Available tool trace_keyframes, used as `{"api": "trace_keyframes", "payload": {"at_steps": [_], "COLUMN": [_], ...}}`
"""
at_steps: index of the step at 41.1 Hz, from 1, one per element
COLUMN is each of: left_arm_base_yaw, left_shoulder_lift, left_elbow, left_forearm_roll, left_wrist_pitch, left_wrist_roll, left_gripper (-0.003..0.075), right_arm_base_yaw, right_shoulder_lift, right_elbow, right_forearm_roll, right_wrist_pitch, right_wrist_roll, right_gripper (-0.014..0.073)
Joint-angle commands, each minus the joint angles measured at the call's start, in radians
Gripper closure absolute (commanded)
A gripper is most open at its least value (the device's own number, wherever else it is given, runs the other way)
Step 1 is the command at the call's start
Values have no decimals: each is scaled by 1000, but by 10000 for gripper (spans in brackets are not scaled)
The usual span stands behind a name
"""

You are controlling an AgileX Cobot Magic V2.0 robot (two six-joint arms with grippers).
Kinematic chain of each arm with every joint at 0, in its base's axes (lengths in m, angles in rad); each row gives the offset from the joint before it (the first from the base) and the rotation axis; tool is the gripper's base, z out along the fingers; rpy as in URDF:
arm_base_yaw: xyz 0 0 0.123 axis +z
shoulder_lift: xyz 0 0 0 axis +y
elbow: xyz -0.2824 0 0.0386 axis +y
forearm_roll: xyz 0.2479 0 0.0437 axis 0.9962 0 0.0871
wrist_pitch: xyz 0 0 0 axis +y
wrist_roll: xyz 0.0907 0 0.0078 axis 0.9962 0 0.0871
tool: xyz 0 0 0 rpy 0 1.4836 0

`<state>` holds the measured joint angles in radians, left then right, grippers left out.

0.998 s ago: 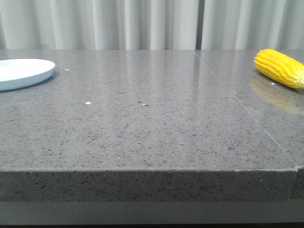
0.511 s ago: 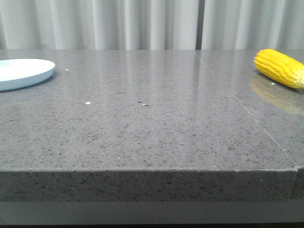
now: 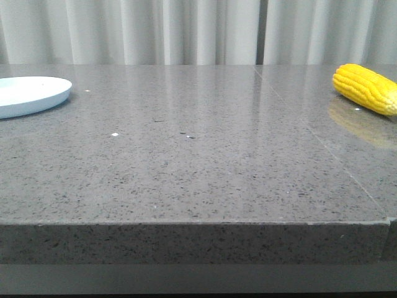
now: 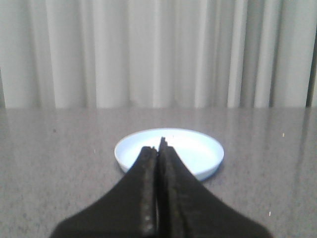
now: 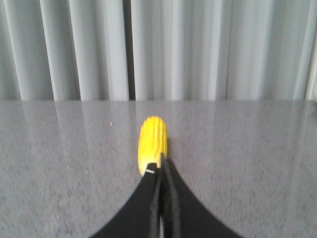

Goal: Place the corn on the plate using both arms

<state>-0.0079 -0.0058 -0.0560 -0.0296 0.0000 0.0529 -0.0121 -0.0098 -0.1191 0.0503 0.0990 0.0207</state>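
The yellow corn (image 3: 366, 88) lies on the grey table at the far right of the front view, partly cut by the frame edge. The pale blue-white plate (image 3: 28, 95) sits at the far left, empty. Neither arm shows in the front view. Seen from the left wrist, my left gripper (image 4: 159, 148) is shut with nothing in it, its tips pointing at the plate (image 4: 198, 151) beyond them. The right wrist view has my right gripper (image 5: 161, 163) shut and empty, in line with the corn (image 5: 152, 141), which lies lengthwise just past the tips.
The grey speckled stone table (image 3: 198, 155) has its front edge near the camera and a seam running back on the right side. Pale curtains (image 3: 198, 31) hang behind the table.
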Motion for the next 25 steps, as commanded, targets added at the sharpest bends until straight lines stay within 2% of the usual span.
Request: {"api": "trace_keyframes", "payload": {"at_steps": [1,9,18,25], "left_arm_base_yaw": [0,0,0,0], "left_shoulder_lift": [-12,40,218,355], "left_elbow": [-125,-331,-576,-667], "left_forearm_roll": [-11,-13,-13,-13], "left_wrist_pitch": [-86,-21,192,326], "left_wrist_roll": [0,0,0,0], "left_gripper": [741,741,741,741], "right_arm_base_yaw": [-6,-6,-6,-6], "right_shoulder_lift": [-8,95,261,380], "right_elbow": [-128,-326,-516,-600], "right_forearm_roll": [-1,-1,-1,-1], "right_wrist_pitch": [5,152,270,349], "right_wrist_roll": [-2,-2,-2,-2], "right_gripper": [661,661,661,661]}}
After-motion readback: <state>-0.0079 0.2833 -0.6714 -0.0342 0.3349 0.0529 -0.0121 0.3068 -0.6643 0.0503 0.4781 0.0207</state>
